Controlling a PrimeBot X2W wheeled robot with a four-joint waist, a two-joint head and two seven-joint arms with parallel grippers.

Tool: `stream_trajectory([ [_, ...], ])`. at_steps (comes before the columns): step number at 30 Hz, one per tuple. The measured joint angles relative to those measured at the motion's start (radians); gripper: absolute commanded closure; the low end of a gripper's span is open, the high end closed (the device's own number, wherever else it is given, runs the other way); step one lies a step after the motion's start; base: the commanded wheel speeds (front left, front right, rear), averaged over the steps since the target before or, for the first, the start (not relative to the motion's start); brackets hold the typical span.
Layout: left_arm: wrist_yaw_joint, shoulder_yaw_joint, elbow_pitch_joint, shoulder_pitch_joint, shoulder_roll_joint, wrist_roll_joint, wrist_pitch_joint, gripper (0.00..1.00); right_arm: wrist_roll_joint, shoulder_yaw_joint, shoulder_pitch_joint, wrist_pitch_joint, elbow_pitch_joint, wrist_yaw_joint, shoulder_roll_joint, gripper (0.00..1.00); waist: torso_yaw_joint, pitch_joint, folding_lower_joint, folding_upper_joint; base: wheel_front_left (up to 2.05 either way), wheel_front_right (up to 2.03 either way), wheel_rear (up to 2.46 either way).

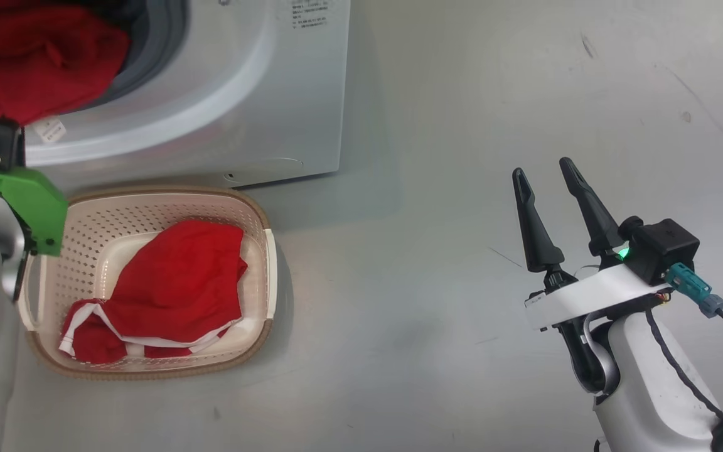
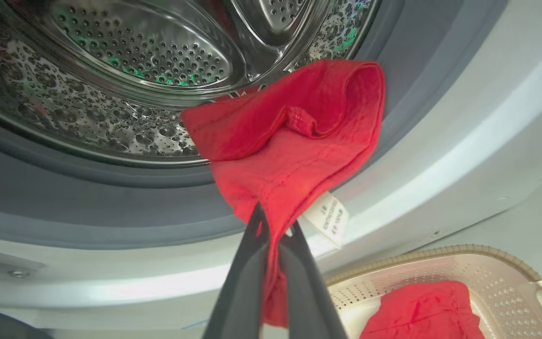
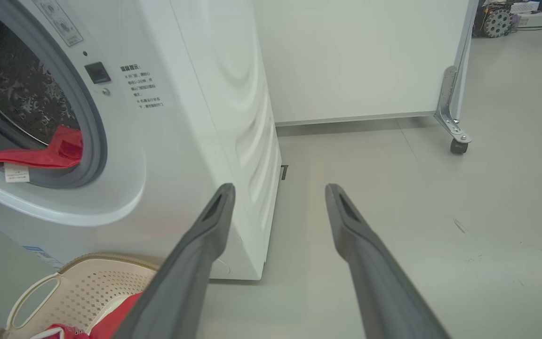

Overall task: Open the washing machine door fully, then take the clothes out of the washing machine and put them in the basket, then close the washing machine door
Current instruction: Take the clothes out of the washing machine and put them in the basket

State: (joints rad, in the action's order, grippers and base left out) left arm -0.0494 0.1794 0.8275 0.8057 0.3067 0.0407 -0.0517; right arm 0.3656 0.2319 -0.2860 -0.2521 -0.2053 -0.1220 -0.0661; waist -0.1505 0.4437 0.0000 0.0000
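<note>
The washing machine (image 1: 242, 94) stands open, its steel drum (image 2: 134, 52) bare inside; the washing machine door is out of view. A red garment (image 2: 290, 141) with a white tag hangs over the grey seal at the drum mouth. My left gripper (image 2: 273, 221) is shut on its lower edge. That same garment (image 1: 41, 63) sits above my left wrist in the head view. Below the machine the basket (image 1: 167, 191) holds another red garment (image 1: 173, 282) with white trim. Far to the right, over bare floor, my right gripper (image 1: 546, 176) stands open and holds nothing.
The basket (image 2: 464, 249) lies just under the hanging garment. Grey floor (image 1: 430, 282) stretches between basket and right arm. Behind the machine (image 3: 195, 117) a white partition on a caster (image 3: 457, 141) stands.
</note>
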Motion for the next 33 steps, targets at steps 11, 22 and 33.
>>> stream_trajectory([
  [11,-0.016,0.015,-0.01,-0.157,-0.048,0.03,-0.149,1.0,0.0,0.002,0.064,0.0,-0.03,0.0,-0.009,0.0,0.07,-0.125,0.0,0.0,0.0,0.0,0.0],
  [22,-0.01,0.014,-0.14,-0.286,-0.074,0.044,-0.2,1.0,0.002,0.01,0.116,0.0,-0.046,0.0,-0.009,0.0,0.129,-0.237,-0.0001,0.0,0.0,0.0,0.0],
  [33,0.038,-0.03,-0.498,-0.348,-0.08,0.054,-0.201,1.0,0.003,0.029,0.133,0.0,-0.049,0.0,-0.007,0.0,0.169,-0.3,-0.0001,0.0,0.0,0.0,0.0],
])
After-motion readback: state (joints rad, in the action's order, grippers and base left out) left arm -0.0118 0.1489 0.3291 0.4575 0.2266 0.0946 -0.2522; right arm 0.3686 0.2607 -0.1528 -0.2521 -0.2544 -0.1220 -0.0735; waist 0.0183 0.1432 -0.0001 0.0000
